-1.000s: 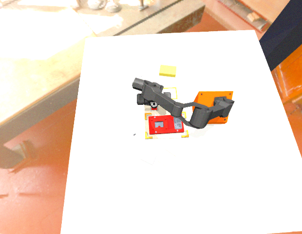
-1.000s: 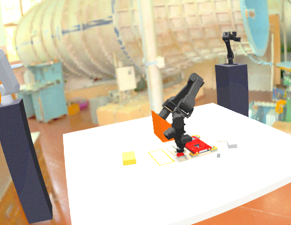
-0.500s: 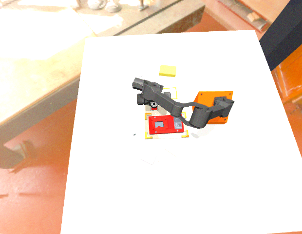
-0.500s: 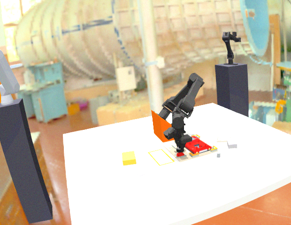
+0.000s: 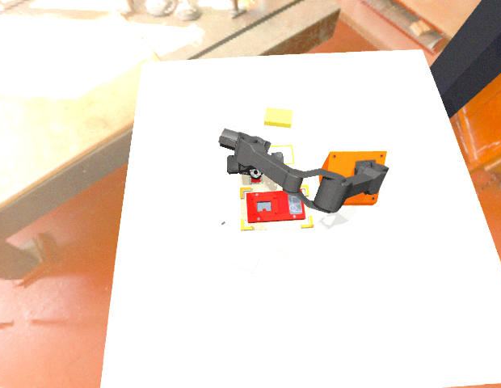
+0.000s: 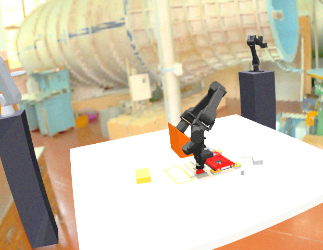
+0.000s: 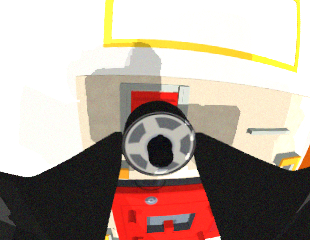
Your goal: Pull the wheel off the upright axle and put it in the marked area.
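White surface [image 5: 284, 292] broad under everything, orange base plate [image 5: 378, 156] carrying the dark arm [image 5: 284, 166] bent over toward the red fixture board [image 5: 275, 206]. Just beyond, a yellow-outlined marked area [image 7: 195, 20] on the surface, and farther off a yellow block [image 5: 278, 117].

Gripper [image 7: 158, 154] lowered over the red mount, jaws clenched on the wheel [image 7: 159, 143] — grey disc with a dark hub, pinched at its rim on both sides. Whether the wheel sits fully down on the axle or slightly raised: cannot tell, the axle itself hidden under the hub.

Likely troubles, judged from here:
- Tilted pull — hub binding on the axle, wheel jamming or dragging the whole board.
- Rim grip thin on a round edge; slip or twist out of the jaws during the lift.
- Marked area close beside the board; low carry risking a clip on the mount, or a set-down straddling the yellow line.
- Release too low, fingers brushing wheel or surface.
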Available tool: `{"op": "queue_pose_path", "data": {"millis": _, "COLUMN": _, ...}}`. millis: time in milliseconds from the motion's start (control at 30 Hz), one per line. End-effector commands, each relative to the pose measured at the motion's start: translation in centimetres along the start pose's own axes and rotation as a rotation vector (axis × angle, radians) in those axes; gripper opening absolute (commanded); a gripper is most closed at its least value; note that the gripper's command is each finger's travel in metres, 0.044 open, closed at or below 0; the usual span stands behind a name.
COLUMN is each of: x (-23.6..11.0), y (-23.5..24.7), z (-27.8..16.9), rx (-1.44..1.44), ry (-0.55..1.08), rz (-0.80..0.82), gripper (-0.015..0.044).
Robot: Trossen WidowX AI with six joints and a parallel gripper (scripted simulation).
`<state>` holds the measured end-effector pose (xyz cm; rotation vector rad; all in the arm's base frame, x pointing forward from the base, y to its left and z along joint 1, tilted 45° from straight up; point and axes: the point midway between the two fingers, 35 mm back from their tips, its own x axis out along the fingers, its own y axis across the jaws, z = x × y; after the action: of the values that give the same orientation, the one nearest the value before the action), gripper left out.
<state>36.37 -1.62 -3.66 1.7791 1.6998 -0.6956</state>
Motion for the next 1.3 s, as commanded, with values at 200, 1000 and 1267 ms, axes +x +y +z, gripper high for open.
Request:
{"op": "queue_pose_path", "data": {"millis": 200, "x": -1.1, "y": 0.0, "z": 0.2, "rx": 0.009, "ry": -0.003, "rz": 0.009, "gripper": 0.0000}}
{"op": "queue_pose_path", "data": {"millis": 1000, "x": -1.9, "y": 0.0, "z": 0.2, "rx": 0.011, "ry": -0.003, "rz": 0.011, "gripper": 0.0000}}
{"op": "queue_pose_path", "data": {"millis": 1267, "x": -2.2, "y": 0.0, "z": 0.2, "rx": 0.012, "ry": -0.003, "rz": 0.012, "gripper": 0.0000}}
